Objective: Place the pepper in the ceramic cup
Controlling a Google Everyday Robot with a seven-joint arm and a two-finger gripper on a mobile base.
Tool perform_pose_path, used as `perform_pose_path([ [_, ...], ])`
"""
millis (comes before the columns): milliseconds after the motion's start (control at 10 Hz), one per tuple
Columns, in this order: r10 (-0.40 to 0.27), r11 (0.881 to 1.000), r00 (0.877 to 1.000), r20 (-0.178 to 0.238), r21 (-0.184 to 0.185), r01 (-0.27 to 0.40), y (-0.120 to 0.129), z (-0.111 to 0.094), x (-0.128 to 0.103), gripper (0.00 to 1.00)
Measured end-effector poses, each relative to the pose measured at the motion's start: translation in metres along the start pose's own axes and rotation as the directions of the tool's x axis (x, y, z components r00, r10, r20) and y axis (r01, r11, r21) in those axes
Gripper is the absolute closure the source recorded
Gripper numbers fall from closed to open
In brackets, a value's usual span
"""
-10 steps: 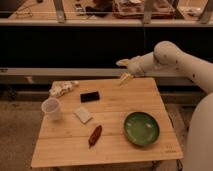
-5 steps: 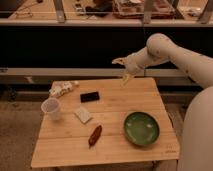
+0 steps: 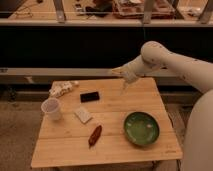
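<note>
The pincer (image 3: pixel 123 88) hangs spread wide and empty above the far edge of the surface (image 3: pixel 65 150). Outward: one black block (image 3: pixel 89 96), one green bowl (image 3: pixel 141 128), one pepper (image 3: pixel 95 135) lying mid-surface, one cup (image 3: pixel 52 108) upright at left.

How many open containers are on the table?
2: the ceramic cup at the left edge of the table, the green bowl front right. The gripper hovers empty above its far side. None seems hidden.

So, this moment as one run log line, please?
gripper: open, empty, over table rear | pepper: lying on table | ceramic cup: upright, untouched
</note>
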Motion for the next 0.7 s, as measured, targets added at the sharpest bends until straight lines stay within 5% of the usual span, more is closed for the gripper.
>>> perform_pose_path([
  [200, -0.027, 0.999, 1.0, -0.003, -0.017, 0.027, 0.003, -0.001, -0.003, 0.27],
  [400, -0.125, 0.989, 0.992, -0.006, -0.075, 0.125, 0.011, 0.007, -0.018, 0.27],
  [700, -0.29, 0.943, 0.957, -0.004, -0.171, 0.285, 0.031, 0.029, -0.052, 0.27],
])
